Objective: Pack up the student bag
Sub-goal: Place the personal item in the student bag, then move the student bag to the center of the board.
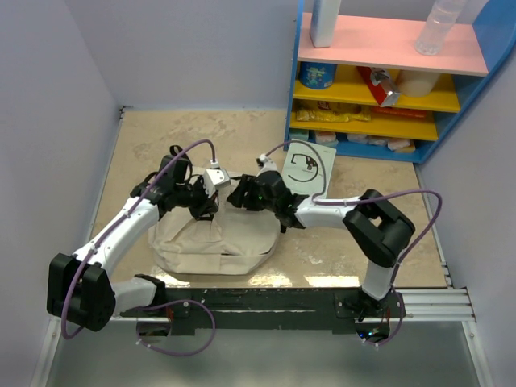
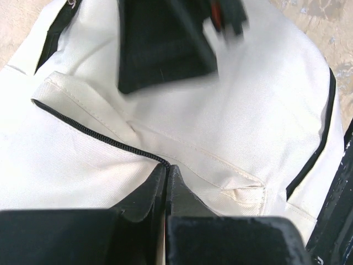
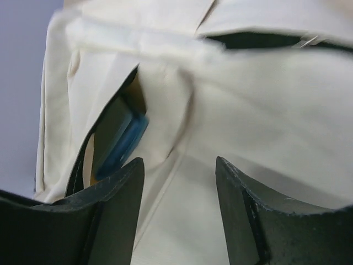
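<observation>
Well, the student bag [image 1: 214, 242] lies flat on the tabletop [image 1: 161, 145] just in front of the two arm bases. Both arms are bent in over its far edge, nearly nose to nose. The left gripper [image 2: 167, 175] is closed tight, its tips pressed together exactly where the black zipper [image 2: 94, 132] ends. It looks to be pinching the slider or the cloth there, though the pull itself is hidden between the fingers. My guess is that it holds that spot to keep the fabric taut and stop the mouth from slumping.

The right gripper [image 3: 179, 185] hovers over the beige cloth with its jaws spread apart and nothing between them. Right beside one of its fingers a slit gapes, and a flat blue-edged thing [image 3: 124, 144] sits down inside it, so something seems to be packed already.

A white sheet [image 1: 310, 165] with a dark ring printed on it lies on the tabletop beyond the right arm, touching neither gripper; it may be next to go in. The coloured shelf [image 1: 379, 89] stands well apart at the back.
</observation>
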Controlling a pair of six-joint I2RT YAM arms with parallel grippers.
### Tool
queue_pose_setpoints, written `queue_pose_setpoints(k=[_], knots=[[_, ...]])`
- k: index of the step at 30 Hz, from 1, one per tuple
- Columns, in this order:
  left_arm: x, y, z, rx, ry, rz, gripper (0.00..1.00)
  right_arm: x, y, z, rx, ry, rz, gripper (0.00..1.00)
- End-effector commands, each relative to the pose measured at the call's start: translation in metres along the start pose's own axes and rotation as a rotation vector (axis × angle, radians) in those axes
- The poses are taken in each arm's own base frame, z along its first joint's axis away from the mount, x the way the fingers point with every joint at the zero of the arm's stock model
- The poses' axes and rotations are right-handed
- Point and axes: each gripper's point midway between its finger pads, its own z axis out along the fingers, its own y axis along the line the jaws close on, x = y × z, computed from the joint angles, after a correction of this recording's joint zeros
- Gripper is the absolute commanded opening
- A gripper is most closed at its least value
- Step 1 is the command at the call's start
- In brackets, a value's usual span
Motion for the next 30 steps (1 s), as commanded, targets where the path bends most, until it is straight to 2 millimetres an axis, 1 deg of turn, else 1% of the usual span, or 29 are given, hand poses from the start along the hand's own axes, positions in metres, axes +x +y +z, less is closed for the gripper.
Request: queue_pose_setpoints(k=[1, 6, 8, 9, 11, 12, 13, 14, 15, 18, 20, 21, 22, 24, 26, 28, 29, 30], knots=[[-0.018, 0.003, 0.001, 0.001, -0.074, 0.073, 0.0, -0.053, 0.013, -0.022, -0.081, -0.124, 0.022, 0.58], [-0.018, 0.001, -0.001, 0.013, -0.07, 0.074, 0.0, -0.043, 0.01, -0.02, -0.083, -0.084, -0.004, 0.49], [-0.012, -0.004, -0.001, 0.04, -0.049, 0.07, 0.16, -0.038, 0.007, -0.02, -0.086, -0.068, -0.043, 0.47], [-0.013, -0.007, -0.001, 0.057, -0.045, 0.071, 0.31, -0.035, 0.005, -0.022, -0.082, -0.059, -0.055, 0.47], [-0.012, -0.006, -0.003, 0.058, -0.042, 0.066, 0.39, -0.033, 0.001, -0.026, -0.072, -0.054, -0.093, 0.5], [-0.017, -0.006, -0.006, 0.063, -0.06, 0.073, 0.41, -0.033, 0.0, -0.031, -0.071, -0.054, -0.103, 0.52], [-0.019, -0.004, -0.01, 0.056, -0.072, 0.072, 0.42, -0.032, 0.0, -0.033, -0.069, -0.051, -0.113, 0.53], [-0.02, 0.0, -0.014, 0.046, -0.08, 0.063, 0.43, -0.03, -0.005, -0.035, -0.053, -0.041, -0.136, 0.53], [-0.025, 0.001, -0.02, 0.041, -0.099, 0.074, 0.44, -0.033, -0.005, -0.039, -0.049, -0.049, -0.15, 0.54], [-0.029, 0.007, -0.032, 0.021, -0.106, 0.079, 0.44, -0.034, -0.009, -0.043, -0.029, -0.049, -0.193, 0.54], [-0.024, 0.014, -0.041, -0.004, -0.103, 0.068, 0.44, -0.031, -0.011, -0.041, -0.022, -0.034, -0.211, 0.54], [-0.023, 0.016, -0.044, -0.016, -0.104, 0.068, 0.44, -0.033, -0.008, -0.04, -0.03, -0.031, -0.213, 0.53], [-0.02, 0.021, -0.047, -0.033, -0.103, 0.072, 0.44, -0.03, -0.008, -0.037, -0.033, -0.023, -0.219, 0.51], [-0.008, 0.031, -0.05, -0.07, -0.081, 0.043, 0.44, -0.028, 0.001, -0.036, -0.058, -0.019, -0.248, 0.49], [0.007, 0.035, -0.05, -0.068, -0.05, 0.014, 0.43, -0.029, 0.014, -0.041, -0.108, -0.025, -0.314, 0.5], [0.019, 0.03, -0.048, -0.031, -0.027, 0.0, 0.43, -0.018, 0.031, -0.049, -0.169, -0.014, -0.424, 0.54], [0.023, 0.03, -0.051, -0.027, -0.027, -0.005, 0.42, -0.018, 0.041, -0.058, -0.193, -0.024, -0.464, 0.55], [0.022, 0.025, -0.053, -0.001, -0.043, 0.004, 0.41, -0.012, 0.051, -0.064, -0.214, -0.022, -0.511, 0.56]])
